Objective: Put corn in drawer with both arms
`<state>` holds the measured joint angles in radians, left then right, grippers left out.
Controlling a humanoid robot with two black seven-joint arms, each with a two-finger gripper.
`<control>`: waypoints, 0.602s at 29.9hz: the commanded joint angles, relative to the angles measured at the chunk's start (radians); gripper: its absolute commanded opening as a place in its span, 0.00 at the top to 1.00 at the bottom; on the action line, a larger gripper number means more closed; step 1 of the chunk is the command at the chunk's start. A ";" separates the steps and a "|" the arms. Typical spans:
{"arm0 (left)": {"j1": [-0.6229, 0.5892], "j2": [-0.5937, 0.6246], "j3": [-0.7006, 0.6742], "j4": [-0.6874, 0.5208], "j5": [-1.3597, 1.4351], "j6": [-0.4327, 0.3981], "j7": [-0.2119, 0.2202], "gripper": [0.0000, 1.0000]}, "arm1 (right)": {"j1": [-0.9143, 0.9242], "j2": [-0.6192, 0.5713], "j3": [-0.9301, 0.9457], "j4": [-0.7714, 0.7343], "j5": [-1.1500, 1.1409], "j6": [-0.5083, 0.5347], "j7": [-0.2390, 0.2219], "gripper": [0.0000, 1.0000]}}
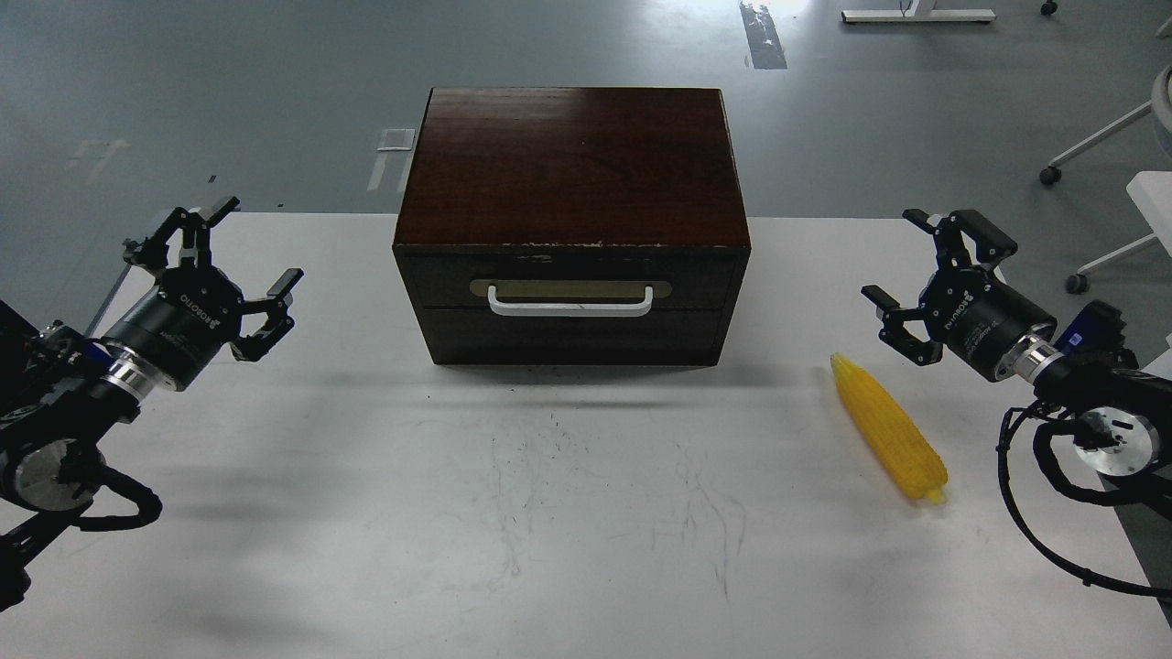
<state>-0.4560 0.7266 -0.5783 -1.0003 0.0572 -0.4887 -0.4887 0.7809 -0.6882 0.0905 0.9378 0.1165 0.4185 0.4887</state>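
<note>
One head camera looked forward and down from above the near edge of the bench (pixel 568 513). It stood fairly close. Grey floor (pixel 229 91) showed beyond.

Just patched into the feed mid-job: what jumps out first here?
The dark wooden cabinet sits at the table's far center, its drawer closed. The bright yellow corn lies on the white table to its right, near the open right gripper; the left gripper hangs open, empty.

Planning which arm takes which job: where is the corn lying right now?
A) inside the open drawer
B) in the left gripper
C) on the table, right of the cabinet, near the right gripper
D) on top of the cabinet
C: the corn lies on the table, right of the cabinet, below the open right gripper; the drawer is shut.
</note>
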 commanded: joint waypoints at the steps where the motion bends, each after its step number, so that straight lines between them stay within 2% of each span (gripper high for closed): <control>1: 0.002 -0.001 0.000 0.000 0.001 0.000 0.000 0.01 | -0.002 0.001 0.002 -0.001 0.000 -0.003 0.000 0.01; 12: 0.003 0.007 -0.001 0.000 -0.011 0.000 0.000 0.01 | -0.002 -0.004 0.002 0.001 0.000 -0.004 0.000 0.01; 18: -0.004 0.086 -0.075 0.006 -0.019 0.000 0.000 0.01 | 0.000 -0.010 0.008 0.001 0.000 -0.004 0.000 0.01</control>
<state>-0.4550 0.7792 -0.6226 -0.9913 0.0405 -0.4887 -0.4882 0.7794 -0.6959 0.0959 0.9388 0.1165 0.4137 0.4887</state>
